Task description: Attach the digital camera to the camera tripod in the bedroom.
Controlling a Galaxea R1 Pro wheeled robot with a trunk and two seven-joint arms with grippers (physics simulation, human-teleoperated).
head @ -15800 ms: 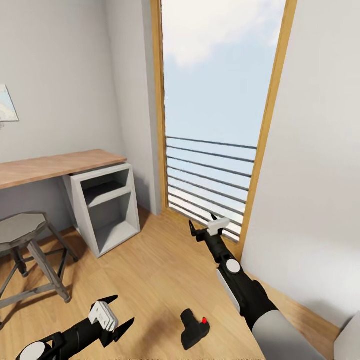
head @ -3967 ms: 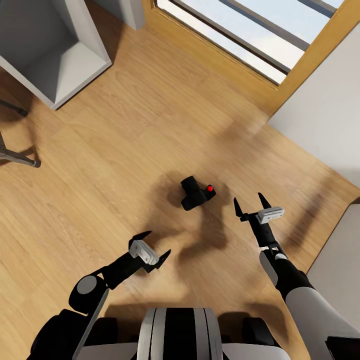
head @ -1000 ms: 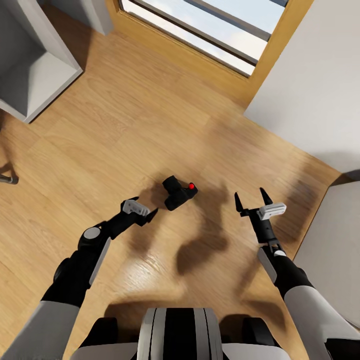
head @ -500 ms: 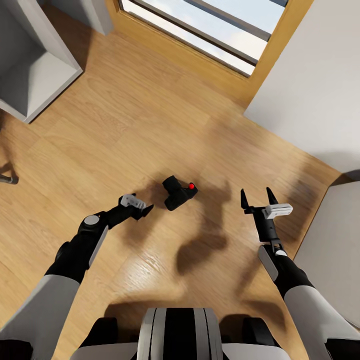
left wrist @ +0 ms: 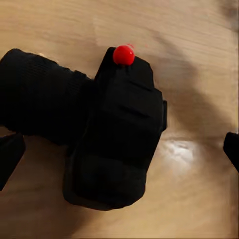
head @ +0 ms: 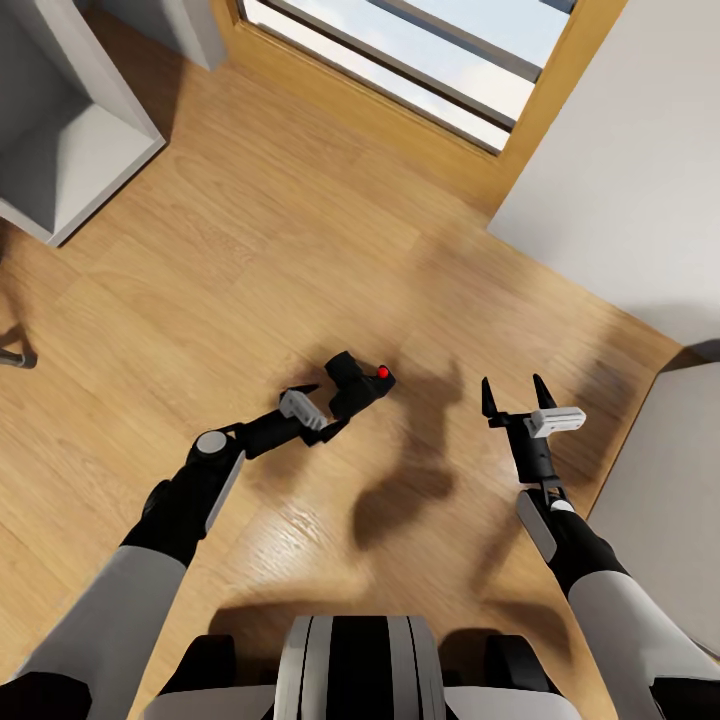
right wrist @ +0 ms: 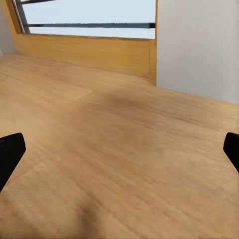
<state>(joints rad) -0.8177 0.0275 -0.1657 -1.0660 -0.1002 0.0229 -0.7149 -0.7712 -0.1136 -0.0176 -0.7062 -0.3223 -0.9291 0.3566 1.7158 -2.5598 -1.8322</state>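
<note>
far left in the head view: white shelf unit (head: pixel 60 150) on the wood floor (head: pixel 250 250). next, left gripper (head: pixel 322 412) low over the floor, fingers spread wide, tips reaching either side of the digital camera (head: pixel 357 383). in the left wrist view, digital camera (left wrist: pixel 99 134) lying on the floor between the two dark fingertips (left wrist: pixel 10 154), red button (left wrist: pixel 123 54) on the body, lens barrel off to one side; contact with the fingers impossible to tell. further right, right gripper (head: pixel 514 396) above bare floor, fingers parted, nothing between them. beyond, wood-framed window (head: pixel 420 70) with rails; white wall (head: pixel 620 180) at far right.
</note>
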